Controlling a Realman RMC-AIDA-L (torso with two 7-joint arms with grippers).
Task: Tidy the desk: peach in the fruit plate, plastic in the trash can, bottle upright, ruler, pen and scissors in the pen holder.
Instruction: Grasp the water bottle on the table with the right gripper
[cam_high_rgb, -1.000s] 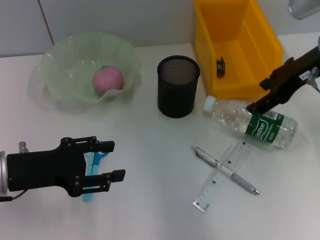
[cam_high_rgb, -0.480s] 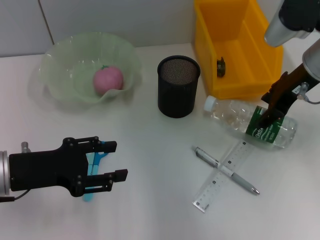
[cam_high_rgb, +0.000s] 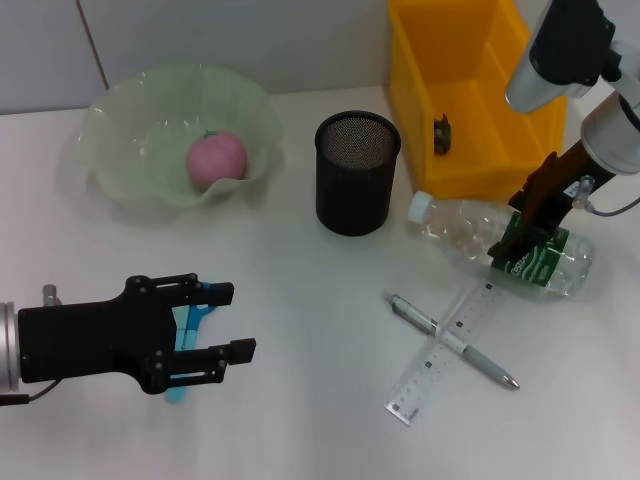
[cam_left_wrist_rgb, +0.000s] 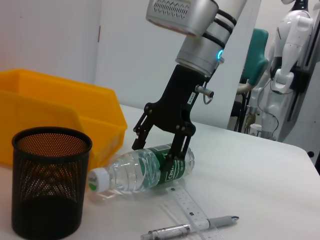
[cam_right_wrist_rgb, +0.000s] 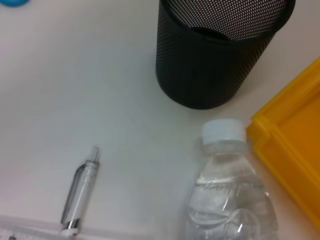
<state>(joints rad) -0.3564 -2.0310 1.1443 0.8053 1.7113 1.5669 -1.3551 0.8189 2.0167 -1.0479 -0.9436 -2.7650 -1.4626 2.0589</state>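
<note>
As seen from the head, the right gripper (cam_high_rgb: 525, 232) reaches down onto the green label of the bottle (cam_high_rgb: 500, 245), which lies on its side on the counter (cam_high_rgb: 300, 400) in front of the yellow bin (cam_high_rgb: 470, 100); its fingers straddle the bottle, spread. Left gripper (cam_high_rgb: 225, 320) hovers low over the blue scissors (cam_high_rgb: 185, 335), fingers spread and holding nothing. Peach (cam_high_rgb: 216, 160) sits in the plate (cam_high_rgb: 120, 120); holder (cam_high_rgb: 357, 172) stands beside the bottle cap; pen (cam_high_rgb: 455, 342) lies across the ruler (cam_high_rgb: 445, 352).

Left wrist view: right gripper (cam_left_wrist_rgb: 162, 150) with one finger on each side of the bottle (cam_left_wrist_rgb: 142, 172).

Right wrist view: bottle (cam_right_wrist_rgb: 227, 175), cap toward the holder (cam_right_wrist_rgb: 220, 50); pen (cam_right_wrist_rgb: 80, 192) nearby.
</note>
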